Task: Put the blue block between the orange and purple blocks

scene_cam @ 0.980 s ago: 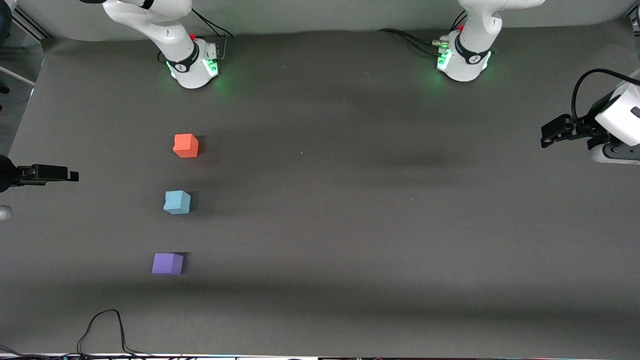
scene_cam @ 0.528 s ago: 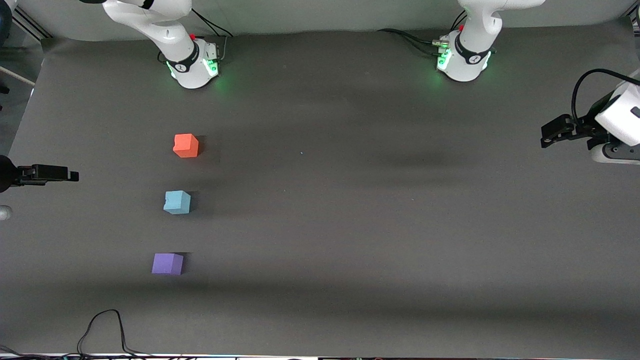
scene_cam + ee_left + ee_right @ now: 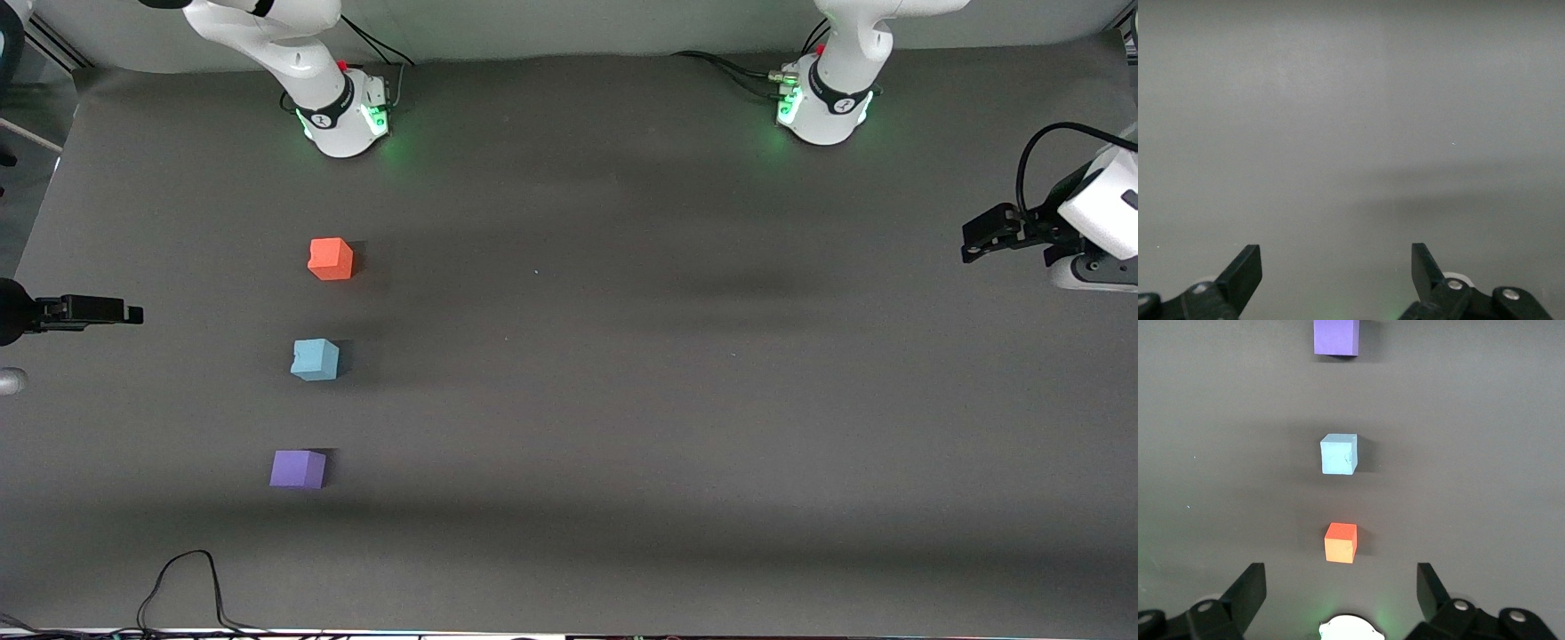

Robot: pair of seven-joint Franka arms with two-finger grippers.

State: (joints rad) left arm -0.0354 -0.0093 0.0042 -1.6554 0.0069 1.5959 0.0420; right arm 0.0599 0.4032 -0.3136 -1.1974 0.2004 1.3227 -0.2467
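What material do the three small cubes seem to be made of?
Blue block: probably soft foam, matte, with no glare and a small nick on one edge. Orange block: the same dull look and a chipped edge, so likely foam too. Purple block: matte, with clean edges; foam seems likely, but it is less certain.

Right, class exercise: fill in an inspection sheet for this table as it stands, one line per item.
Surface: dark grey mat, flat, bare over most of its area.
Job's things: orange block, blue block and purple block in a row toward the right arm's end; blue sits between the other two, none touching.
Clutter: nothing seen.
Pincers: left pincer open, over the mat's edge at the left arm's end, holding nothing; right pincer open, at the mat's edge at the right arm's end, holding nothing.
Cables: black cable looping onto the mat's near edge; more at both arm bases.
Surroundings: pale wall strip above the bases.
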